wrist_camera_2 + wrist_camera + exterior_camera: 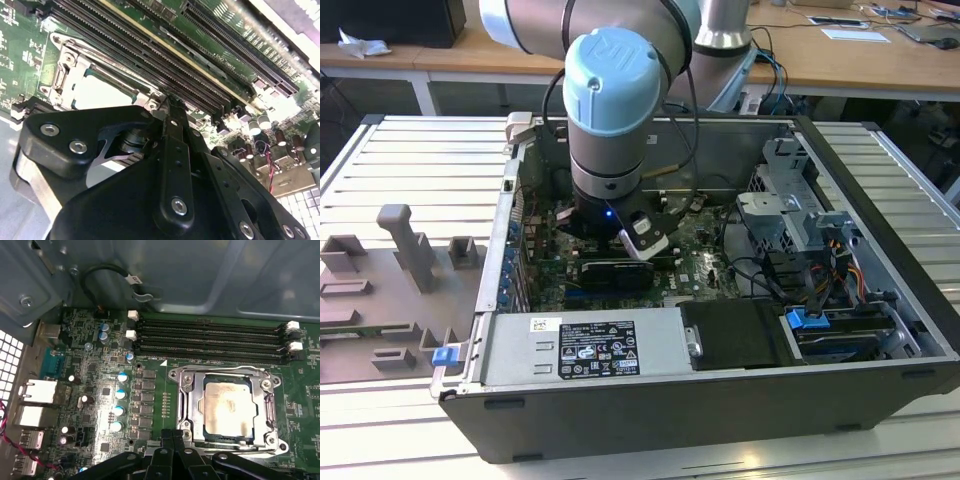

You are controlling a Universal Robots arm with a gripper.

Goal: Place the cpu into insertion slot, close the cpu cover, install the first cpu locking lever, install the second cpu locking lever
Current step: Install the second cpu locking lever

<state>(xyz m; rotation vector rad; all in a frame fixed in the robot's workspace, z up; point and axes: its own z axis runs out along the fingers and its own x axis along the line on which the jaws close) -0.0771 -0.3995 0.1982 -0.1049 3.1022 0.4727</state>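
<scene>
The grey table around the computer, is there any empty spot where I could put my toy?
Yes. The ribbed table is bare behind the grey fixture blocks, and again past the computer case on the exterior view's right. Inside the case it is crowded: the gripper hangs over the motherboard, with cables beside it.

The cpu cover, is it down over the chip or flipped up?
Down. In the first wrist view the cpu cover lies flat around the cpu, whose silver top shows through its window.
</scene>
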